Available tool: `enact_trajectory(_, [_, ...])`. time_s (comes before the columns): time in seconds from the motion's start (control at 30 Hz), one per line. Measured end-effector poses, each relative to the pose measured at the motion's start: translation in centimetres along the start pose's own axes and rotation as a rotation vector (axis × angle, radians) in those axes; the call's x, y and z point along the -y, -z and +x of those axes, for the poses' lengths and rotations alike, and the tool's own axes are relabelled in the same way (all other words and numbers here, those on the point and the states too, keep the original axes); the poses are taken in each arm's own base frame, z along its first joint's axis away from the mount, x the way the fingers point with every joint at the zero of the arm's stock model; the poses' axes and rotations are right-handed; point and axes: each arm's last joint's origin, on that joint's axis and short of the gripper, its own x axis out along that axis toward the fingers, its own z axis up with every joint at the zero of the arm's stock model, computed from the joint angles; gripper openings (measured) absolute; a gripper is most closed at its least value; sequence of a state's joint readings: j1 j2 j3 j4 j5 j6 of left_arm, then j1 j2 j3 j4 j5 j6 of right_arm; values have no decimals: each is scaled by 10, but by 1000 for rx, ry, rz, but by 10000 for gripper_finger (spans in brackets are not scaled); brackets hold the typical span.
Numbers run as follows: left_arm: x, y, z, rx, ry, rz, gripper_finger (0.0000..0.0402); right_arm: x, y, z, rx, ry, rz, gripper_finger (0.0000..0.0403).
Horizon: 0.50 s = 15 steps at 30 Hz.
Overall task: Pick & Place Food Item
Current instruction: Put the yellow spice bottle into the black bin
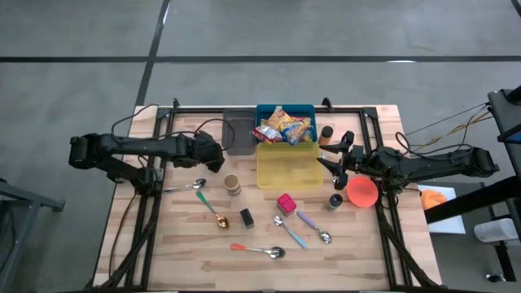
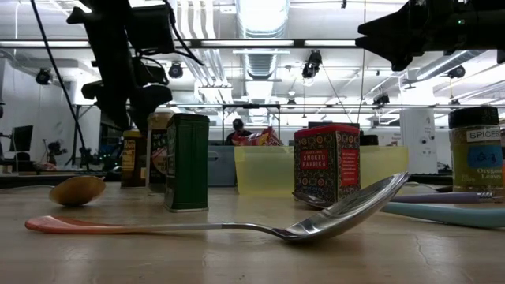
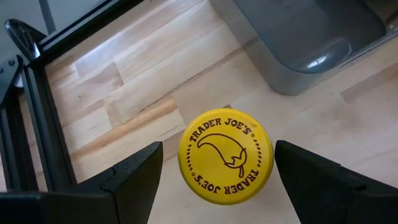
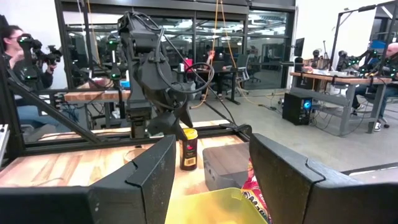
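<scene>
Left tool hangs released directly above a yellow-lidded jar, fingers spread on either side of the lid without touching it; the jar stands on the desk just beside the grey bin. Right tool is raised beside the yellow bin, jaws apart and holding nothing. Measured from that yellow bin: the blue bin of snack packets abuts its far edge, the grey bin lies at the blue bin's side, an orange bowl sits near the right tool, a red spice tin stands just in front, and spoons lie scattered farther forward.
</scene>
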State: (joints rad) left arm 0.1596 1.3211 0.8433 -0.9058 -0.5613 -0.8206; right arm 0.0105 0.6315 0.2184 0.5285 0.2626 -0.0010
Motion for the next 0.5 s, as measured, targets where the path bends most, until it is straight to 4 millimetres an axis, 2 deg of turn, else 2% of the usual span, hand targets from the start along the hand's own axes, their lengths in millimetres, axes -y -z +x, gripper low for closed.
enact_trajectory(0.3, [-1,-2,2,-1,9,-65,311,0,0,0,0,0,0,203])
enact_trajectory(0.5, [-2,5,15,-1,31,-95,311,0,0,0,0,0,0,203])
